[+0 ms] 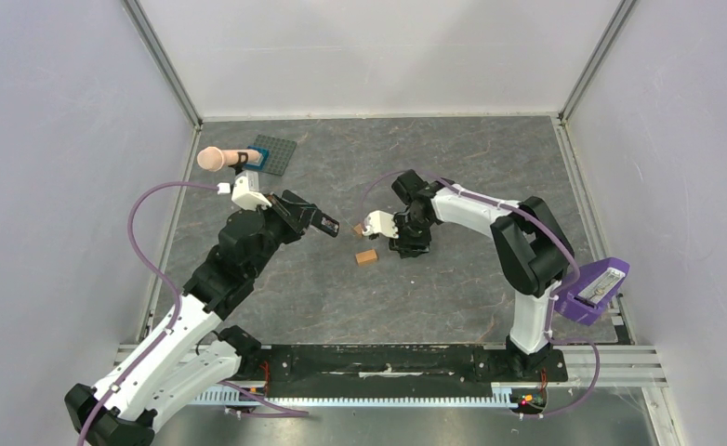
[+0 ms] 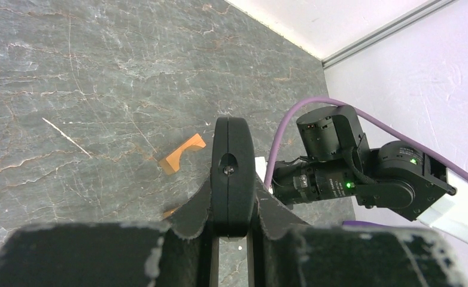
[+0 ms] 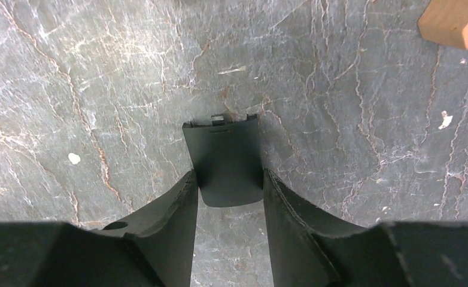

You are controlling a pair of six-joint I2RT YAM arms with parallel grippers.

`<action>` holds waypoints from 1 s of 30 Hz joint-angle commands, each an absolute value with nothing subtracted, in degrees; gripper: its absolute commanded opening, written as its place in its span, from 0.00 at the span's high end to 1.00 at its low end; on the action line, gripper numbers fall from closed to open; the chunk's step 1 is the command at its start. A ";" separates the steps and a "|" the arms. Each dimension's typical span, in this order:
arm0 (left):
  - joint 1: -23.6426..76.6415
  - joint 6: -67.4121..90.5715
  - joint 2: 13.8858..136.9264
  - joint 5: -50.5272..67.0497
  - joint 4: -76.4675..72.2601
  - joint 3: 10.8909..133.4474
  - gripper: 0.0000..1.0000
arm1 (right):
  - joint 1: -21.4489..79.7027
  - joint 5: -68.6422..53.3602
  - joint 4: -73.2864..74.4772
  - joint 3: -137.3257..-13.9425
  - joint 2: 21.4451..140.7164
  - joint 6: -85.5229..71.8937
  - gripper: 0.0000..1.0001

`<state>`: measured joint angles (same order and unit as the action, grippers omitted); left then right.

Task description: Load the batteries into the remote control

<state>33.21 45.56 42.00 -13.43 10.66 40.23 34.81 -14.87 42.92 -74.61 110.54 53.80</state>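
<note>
Left gripper (image 2: 231, 203): closed on the remote control (image 2: 230, 161), which it holds above the tabletop (image 2: 88, 89).
Remote control axis: long side runs out between the fingers, far end toward the right arm.
Right gripper (image 3: 228, 179): low over the tabletop, jaws narrow, one finger at each side of a short black cover (image 3: 219, 149) lying flat; whether they press it I cannot tell.
Orange blocks: one (image 1: 359, 229) just beside the right gripper, one (image 1: 367, 257) nearer the arm bases.
Purple tray (image 1: 583, 309): at the right edge, holds a pale thing, unclear what.
</note>
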 commanded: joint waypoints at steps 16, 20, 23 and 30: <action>32.70 46.12 42.49 -11.33 0.65 34.13 0.98 | 33.13 -24.29 40.79 -68.14 102.98 45.18 0.65; 32.74 44.04 43.77 -9.34 -6.18 31.00 0.98 | 33.14 -24.83 39.41 -67.10 100.25 44.00 0.65; 32.79 43.14 45.22 -7.01 -11.57 28.65 0.98 | 33.16 -25.75 37.80 -66.23 98.15 42.47 0.65; 32.78 41.95 50.24 -2.57 -24.57 24.23 0.98 | 33.20 -30.50 31.78 -63.62 93.21 35.47 0.65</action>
